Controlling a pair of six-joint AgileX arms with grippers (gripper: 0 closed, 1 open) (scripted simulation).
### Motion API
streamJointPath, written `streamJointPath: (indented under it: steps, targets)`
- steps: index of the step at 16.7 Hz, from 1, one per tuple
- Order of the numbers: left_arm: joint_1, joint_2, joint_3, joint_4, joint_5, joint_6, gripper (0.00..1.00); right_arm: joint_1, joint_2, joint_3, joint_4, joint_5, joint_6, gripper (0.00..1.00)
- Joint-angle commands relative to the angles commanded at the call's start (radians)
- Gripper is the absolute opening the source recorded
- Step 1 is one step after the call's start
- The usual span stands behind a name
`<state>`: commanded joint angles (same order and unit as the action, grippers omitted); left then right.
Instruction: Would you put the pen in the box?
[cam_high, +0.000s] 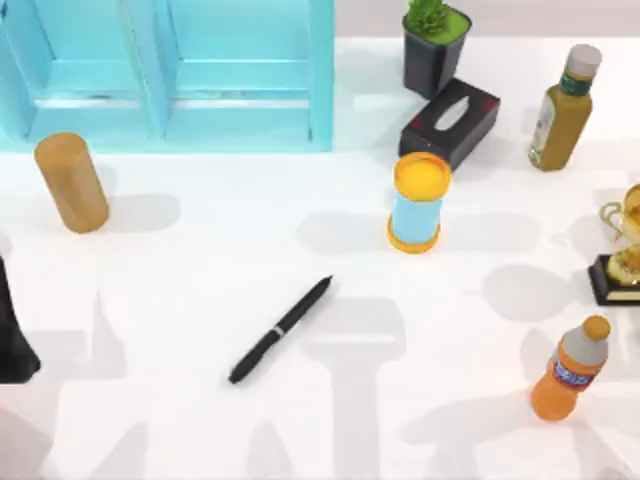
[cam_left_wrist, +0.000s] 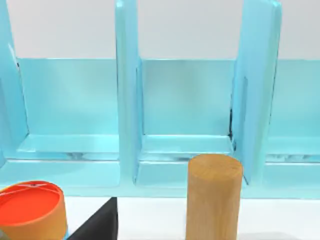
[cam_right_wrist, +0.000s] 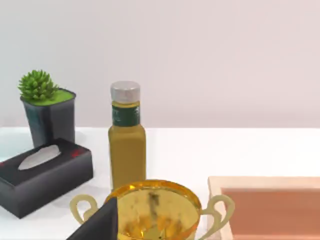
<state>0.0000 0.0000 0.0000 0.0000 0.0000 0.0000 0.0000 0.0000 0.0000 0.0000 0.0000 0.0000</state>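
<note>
The pen (cam_high: 281, 331) is lying flat on the open table (cam_high: 200, 300), near the middle, slanted with its tip toward the far right and its cap end toward the near left. Nothing is touching it. The box (cam_high: 170, 75) is standing at the far left, its upright dividers (cam_left_wrist: 127, 95) splitting it into open bays. The left arm (cam_high: 12, 330) is sitting at the table's left edge, well apart from the pen, and its gripper's finger spacing cannot be told from here. The right arm's wrist view is looking across a gold trophy (cam_right_wrist: 150, 207), an olive bottle (cam_right_wrist: 127, 137) and a black tissue box (cam_right_wrist: 42, 175); its fingers cannot be judged either.

So the pickup is not yet begun. To do it well, the working gripper should probably be coming down over the silver band (cam_high: 277, 331), jaws turned across the slant of the barrel, closing low so the thin body is not rolling away. The wooden cylinder (cam_high: 72, 182) is standing just in front of the box's left bay, so carrying the pen high and dropping it into a bay further right looks safer.
</note>
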Motion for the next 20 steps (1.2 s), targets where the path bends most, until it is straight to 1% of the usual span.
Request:
streamJointPath:
  steps: [4, 6, 8, 12, 17, 20]
  targets:
    - [0.0, 0.0, 0.0, 0.0, 0.0, 0.0, 1.0, 0.018, 0.029, 0.02, -0.014, -0.003, 0.015, 1.0]
    - [0.0, 0.0, 0.0, 0.0, 0.0, 0.0, 1.0, 0.057, 0.094, 0.071, -0.037, -0.007, 0.062, 1.0]
    - [0.0, 0.0, 0.0, 0.0, 0.0, 0.0, 1.0, 0.107, 0.187, 0.149, -0.059, -0.01, 0.148, 1.0]
    - [0.0, 0.0, 0.0, 0.0, 0.0, 0.0, 1.0, 0.225, 0.444, 0.373, -0.078, -0.003, 0.413, 1.0]
    - [0.0, 0.0, 0.0, 0.0, 0.0, 0.0, 1.0, 0.391, 0.856, 0.679, -0.051, 0.018, 0.823, 1.0]
    - [0.0, 0.0, 0.0, 0.0, 0.0, 0.0, 1.0, 0.502, 1.131, 0.829, -0.026, 0.024, 1.069, 1.0]
